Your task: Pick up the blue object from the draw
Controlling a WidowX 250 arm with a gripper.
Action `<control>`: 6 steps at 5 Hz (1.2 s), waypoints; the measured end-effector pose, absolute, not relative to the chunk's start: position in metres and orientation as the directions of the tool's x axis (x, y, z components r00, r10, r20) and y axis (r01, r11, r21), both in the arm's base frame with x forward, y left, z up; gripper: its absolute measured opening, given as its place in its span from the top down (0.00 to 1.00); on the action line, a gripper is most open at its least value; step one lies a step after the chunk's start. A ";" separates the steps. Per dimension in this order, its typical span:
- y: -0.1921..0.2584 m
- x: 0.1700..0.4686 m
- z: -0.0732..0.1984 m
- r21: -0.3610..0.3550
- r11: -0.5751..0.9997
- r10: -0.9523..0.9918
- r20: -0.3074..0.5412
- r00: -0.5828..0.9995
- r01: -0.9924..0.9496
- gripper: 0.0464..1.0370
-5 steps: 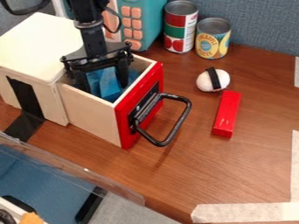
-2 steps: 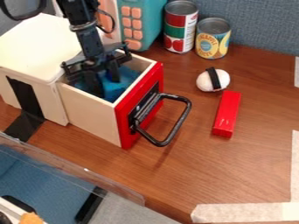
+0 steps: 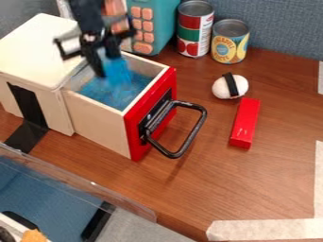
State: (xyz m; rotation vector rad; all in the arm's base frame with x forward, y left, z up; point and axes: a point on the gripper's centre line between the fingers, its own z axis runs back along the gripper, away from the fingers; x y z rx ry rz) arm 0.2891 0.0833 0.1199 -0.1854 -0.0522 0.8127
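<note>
Blurred gripper [image 3: 108, 64] and blue object [image 3: 118, 72]

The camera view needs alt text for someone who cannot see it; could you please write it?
A black gripper holds a blue object over an open, red-fronted drawer. To the right are two cans, a banded white ball and a red block.

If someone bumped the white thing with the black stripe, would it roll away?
Probably a bit: the white thing looks rounded, so a nudge might set it rocking or rolling. It seems longer than it is wide, so it may curve rather than go straight. The red block lies close by and might stop it.
</note>
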 end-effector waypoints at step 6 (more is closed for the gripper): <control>-0.042 0.269 0.105 -0.081 0.952 0.301 0.094 0.949 -0.294 0.79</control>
